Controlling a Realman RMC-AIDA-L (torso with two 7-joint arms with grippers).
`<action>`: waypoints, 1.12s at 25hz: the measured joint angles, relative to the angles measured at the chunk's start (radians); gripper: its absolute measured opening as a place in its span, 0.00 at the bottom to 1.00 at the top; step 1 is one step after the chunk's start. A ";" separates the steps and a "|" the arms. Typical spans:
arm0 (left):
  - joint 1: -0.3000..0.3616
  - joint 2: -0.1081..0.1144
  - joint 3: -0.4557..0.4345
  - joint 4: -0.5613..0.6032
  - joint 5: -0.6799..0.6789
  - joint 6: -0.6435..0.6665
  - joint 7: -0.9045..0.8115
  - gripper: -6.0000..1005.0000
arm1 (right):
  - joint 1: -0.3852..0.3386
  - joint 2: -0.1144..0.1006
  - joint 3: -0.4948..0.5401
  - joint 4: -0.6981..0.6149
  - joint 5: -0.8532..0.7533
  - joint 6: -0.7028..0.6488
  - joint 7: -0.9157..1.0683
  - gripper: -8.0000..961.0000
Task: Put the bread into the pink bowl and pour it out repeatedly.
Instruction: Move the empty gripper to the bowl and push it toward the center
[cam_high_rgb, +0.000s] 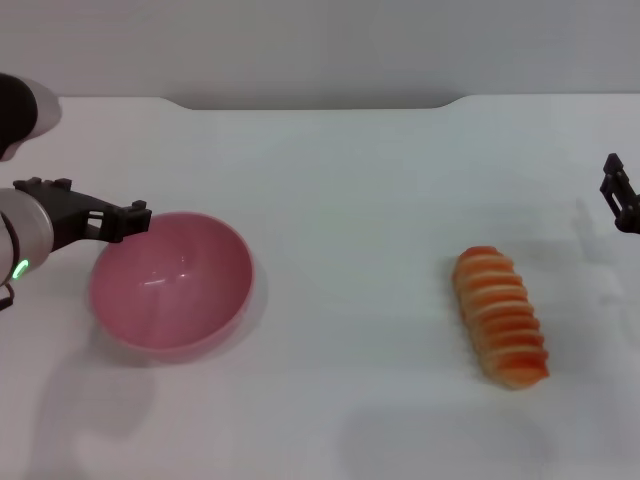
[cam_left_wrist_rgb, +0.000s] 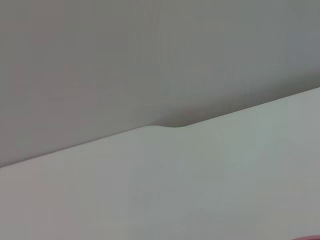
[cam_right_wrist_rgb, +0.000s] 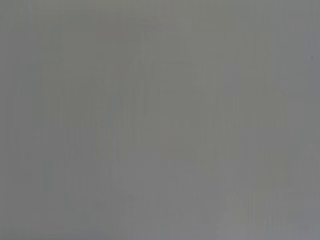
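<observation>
Bread and bowl lie well apart on the white desk (cam_high_rgb: 350, 180), so the step in hand appears to be the loading one: the loaf has yet to go into the bowl.

At the left, the left gripper (cam_high_rgb: 135, 220) hangs at the far-left rim of the pink bowl (cam_high_rgb: 170, 285); whether it touches the rim cannot be settled. Whether its jaws are released or clenched cannot be told. The bowl sits upright and empty, its mouth open to the camera. The left wrist view shows mostly bare desk and wall, with a sliver of pink at one edge.

Toward the right, the bread (cam_high_rgb: 501, 316) rests flat on the desk, its long axis running near to far, with nothing touching it.

At the far right edge, the right gripper (cam_high_rgb: 622, 198) sits beyond the loaf and apart from it; only part shows, so the state of its jaws cannot be told either.

Next, the right arm would likely need to come down over the loaf, grip it across its width, and carry it left to the bowl.
</observation>
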 joint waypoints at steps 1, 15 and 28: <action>0.000 0.000 0.000 0.000 0.000 0.000 0.000 0.86 | 0.000 0.000 0.000 -0.001 0.000 0.000 0.000 0.64; 0.093 -0.001 0.047 -0.010 -0.042 0.070 -0.021 0.85 | -0.004 -0.001 -0.013 -0.017 -0.005 0.000 -0.003 0.64; 0.066 -0.002 0.048 -0.079 -0.067 0.070 -0.042 0.85 | -0.006 -0.002 -0.013 -0.027 -0.011 0.000 -0.004 0.64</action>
